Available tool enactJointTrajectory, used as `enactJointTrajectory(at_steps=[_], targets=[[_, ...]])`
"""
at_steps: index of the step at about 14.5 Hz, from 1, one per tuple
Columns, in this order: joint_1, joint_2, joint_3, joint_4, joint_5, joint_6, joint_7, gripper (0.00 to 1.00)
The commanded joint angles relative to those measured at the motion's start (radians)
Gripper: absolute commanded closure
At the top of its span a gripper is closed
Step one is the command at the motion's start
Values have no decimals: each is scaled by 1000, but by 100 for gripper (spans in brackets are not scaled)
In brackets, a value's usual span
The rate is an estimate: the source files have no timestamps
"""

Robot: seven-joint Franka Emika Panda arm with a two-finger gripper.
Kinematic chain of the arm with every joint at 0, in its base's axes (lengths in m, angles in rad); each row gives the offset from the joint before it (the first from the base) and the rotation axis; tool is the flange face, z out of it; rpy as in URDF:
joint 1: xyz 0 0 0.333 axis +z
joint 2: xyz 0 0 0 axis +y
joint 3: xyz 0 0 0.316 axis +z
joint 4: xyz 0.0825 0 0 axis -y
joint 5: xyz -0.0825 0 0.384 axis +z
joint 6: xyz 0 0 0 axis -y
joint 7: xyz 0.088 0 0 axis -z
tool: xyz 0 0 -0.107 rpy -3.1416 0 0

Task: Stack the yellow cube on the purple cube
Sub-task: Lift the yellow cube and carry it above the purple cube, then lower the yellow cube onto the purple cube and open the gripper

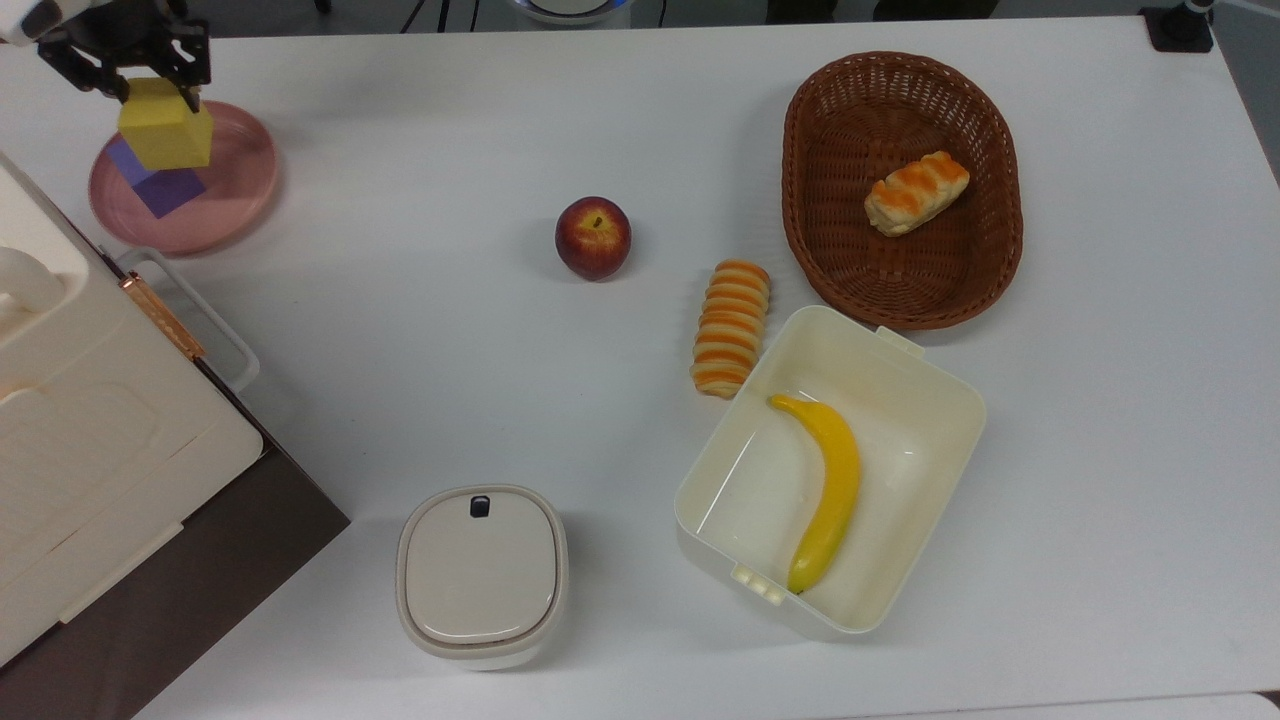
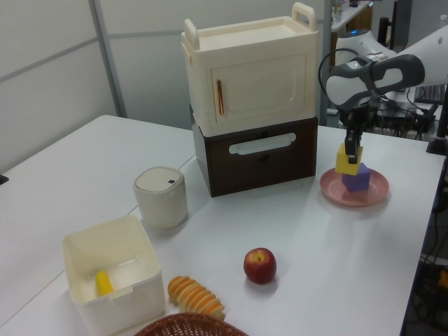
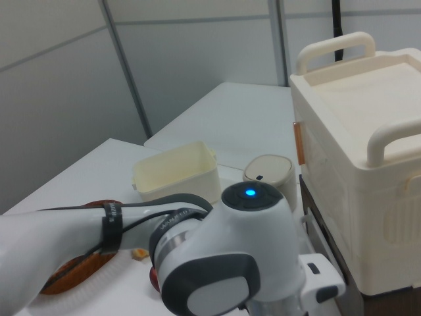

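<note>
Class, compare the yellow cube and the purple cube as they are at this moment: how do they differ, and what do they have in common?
The yellow cube is held by the gripper; the purple cube sits free on the pink plate. The yellow cube is above, covering part of the purple cube in the top view. The yellow cube looks slightly larger than the purple one. Both are plain, sharp-edged blocks over the same plate.

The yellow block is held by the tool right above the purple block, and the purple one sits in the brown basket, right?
Not quite. The tool does hold the yellow block right above the purple block, but the purple one sits on the pink plate, as the top view shows. The brown basket holds a bread roll.
</note>
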Motion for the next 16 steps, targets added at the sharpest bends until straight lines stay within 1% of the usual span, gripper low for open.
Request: enactJointTrajectory(at_steps=[1, 4, 5, 6, 7, 8, 13, 16], targets=[[-21, 45, -22, 54, -7, -6, -80, 44], [-24, 84, -53, 100, 1, -6, -123, 43], [-24, 88, -68, 109, 5, -6, -134, 42], [-24, 102, -73, 112, 7, -4, -143, 39], [-23, 107, -73, 112, 8, -3, -138, 15], [-23, 107, -73, 111, 8, 3, -132, 0], [-17, 116, -67, 108, 8, 3, -123, 0], [-14, 102, -63, 112, 8, -3, -123, 0]])
